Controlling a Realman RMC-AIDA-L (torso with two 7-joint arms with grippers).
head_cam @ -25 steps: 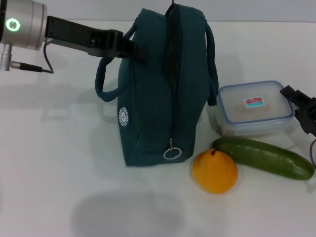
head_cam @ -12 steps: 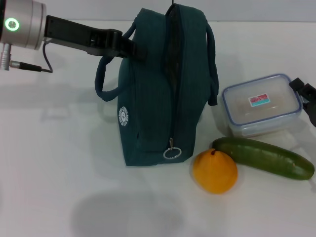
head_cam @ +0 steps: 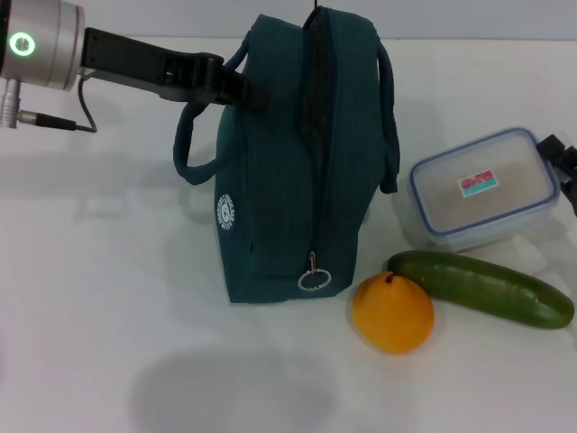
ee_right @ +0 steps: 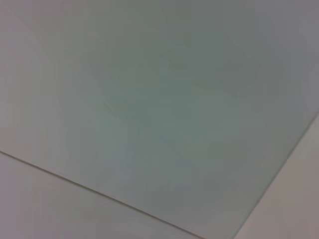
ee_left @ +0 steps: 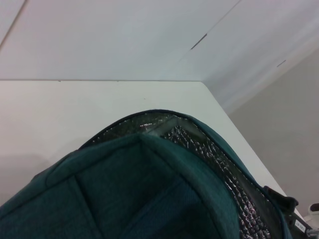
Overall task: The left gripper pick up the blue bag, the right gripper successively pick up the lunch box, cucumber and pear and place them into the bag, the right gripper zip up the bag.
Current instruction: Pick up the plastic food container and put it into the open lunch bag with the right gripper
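At my right edge: my right end effector [head_cam: 561, 171] clamps the tilted lunch box [head_cam: 482, 187].
Left: my left end effector [head_cam: 236, 90] grips the blue bag [head_cam: 288, 162].
Next: I judge, carry it over the bag's open top.

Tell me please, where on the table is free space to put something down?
Free: the wide white table left of the blue bag, and the strip in front of it. Crowded: right of the bag, where the pear, cucumber and lunch box sit close.
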